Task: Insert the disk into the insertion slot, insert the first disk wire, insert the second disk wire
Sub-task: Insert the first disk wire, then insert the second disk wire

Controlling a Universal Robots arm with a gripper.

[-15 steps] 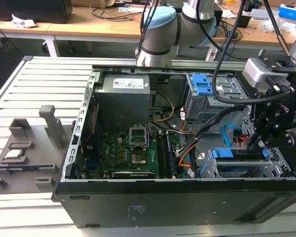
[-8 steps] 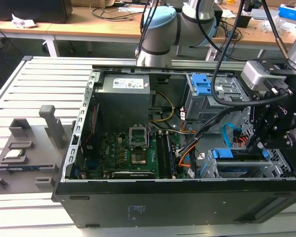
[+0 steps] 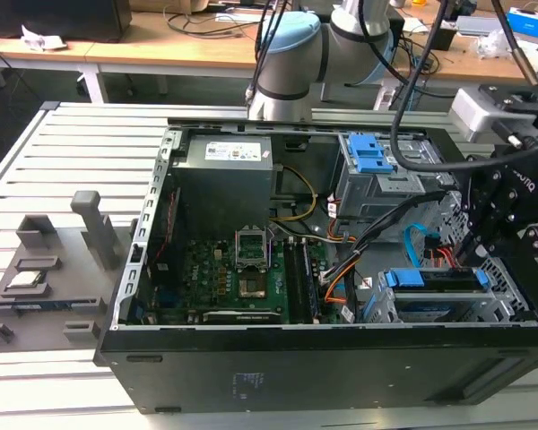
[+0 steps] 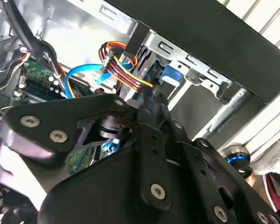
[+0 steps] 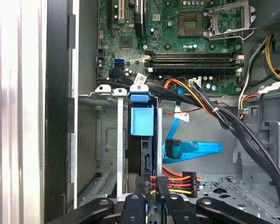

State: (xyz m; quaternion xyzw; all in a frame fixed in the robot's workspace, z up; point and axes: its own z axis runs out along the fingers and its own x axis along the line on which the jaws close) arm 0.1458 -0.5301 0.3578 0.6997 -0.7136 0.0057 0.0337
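The gripper [image 5: 155,204] pinches the red wires [image 5: 175,180] by their plug, tight against the disk [image 5: 142,121], seated in the slot [image 5: 118,144] just ahead. Pushed askew, the plug could jam; the blue cable [image 5: 196,149] beyond might snag.

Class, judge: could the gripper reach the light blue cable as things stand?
Probably yes: the gripper hangs right by the red-orange wires, and the light blue cable lies just past them, uncovered, in open space.
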